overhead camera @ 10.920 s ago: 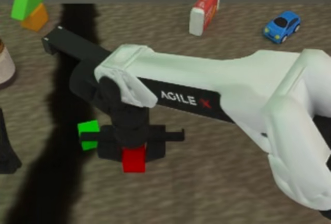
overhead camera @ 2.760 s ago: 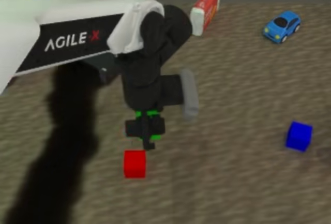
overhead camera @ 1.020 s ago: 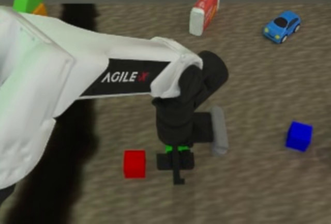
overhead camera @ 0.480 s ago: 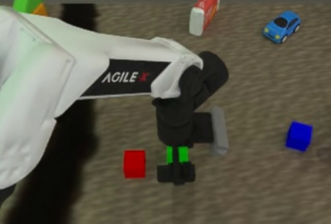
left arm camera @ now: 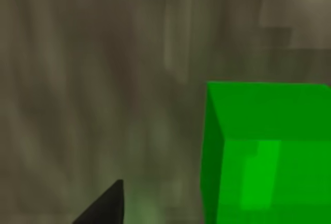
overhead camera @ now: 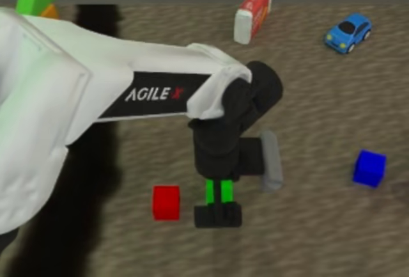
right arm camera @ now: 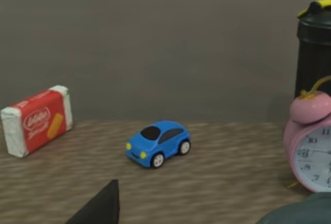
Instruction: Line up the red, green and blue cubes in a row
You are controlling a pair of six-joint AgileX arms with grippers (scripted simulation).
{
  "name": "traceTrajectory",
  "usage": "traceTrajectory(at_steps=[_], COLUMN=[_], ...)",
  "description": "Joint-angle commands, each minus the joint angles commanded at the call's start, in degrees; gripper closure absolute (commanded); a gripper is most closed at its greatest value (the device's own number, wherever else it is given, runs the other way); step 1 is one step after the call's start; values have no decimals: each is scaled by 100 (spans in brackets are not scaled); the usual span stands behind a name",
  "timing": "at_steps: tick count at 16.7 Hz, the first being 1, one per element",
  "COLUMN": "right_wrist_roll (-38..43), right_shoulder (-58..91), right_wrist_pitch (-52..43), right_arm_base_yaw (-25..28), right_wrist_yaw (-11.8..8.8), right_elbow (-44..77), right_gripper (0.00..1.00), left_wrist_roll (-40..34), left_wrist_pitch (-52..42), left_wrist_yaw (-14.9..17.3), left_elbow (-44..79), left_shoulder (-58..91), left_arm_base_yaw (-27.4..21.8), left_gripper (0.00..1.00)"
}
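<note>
The red cube [overhead camera: 166, 202] rests on the table left of centre. Just to its right is the green cube [overhead camera: 218, 191], partly hidden under my left gripper [overhead camera: 218, 215], which hangs over it, open. In the left wrist view the green cube [left arm camera: 266, 154] stands on the table, with a clear gap between it and the one dark fingertip [left arm camera: 108, 207] that shows. The blue cube [overhead camera: 369, 167] lies far off at the right. My right arm is out of the top view; its wrist view shows one fingertip [right arm camera: 103, 206] with nothing held.
A red-and-white packet [overhead camera: 252, 11] and a blue toy car [overhead camera: 348, 32] lie at the back. A green wedge block [overhead camera: 33, 0] sits at the back left. A pink alarm clock [right arm camera: 310, 149] and a black canister [right arm camera: 313, 48] stand near the right gripper.
Over the last second the left gripper has let go of the green cube beside the red one, and more of the cube shows. The arm has barely moved.
</note>
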Motion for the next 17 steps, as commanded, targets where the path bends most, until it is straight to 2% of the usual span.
traceTrajectory(at_steps=[8, 13, 17], right_wrist_roll=[0, -38, -553], right_shoulder=[0, 54, 834], right_wrist_pitch=[0, -36, -515], right_arm_base_yaw=[0, 12, 137], right_wrist_yaw=[0, -3, -20], right_elbow=[0, 52, 743], right_gripper=[0, 0, 0], left_wrist_roll=[-14, -37, -367], left_wrist_pitch=[-1268, -1219, -692], left_wrist_yaw=[-4, -8, -55], left_elbow=[775, 716, -31], left_shoulder=[-481, -520, -1356], left_arm_base_yaw=[105, 105, 527], left_gripper=[0, 0, 0])
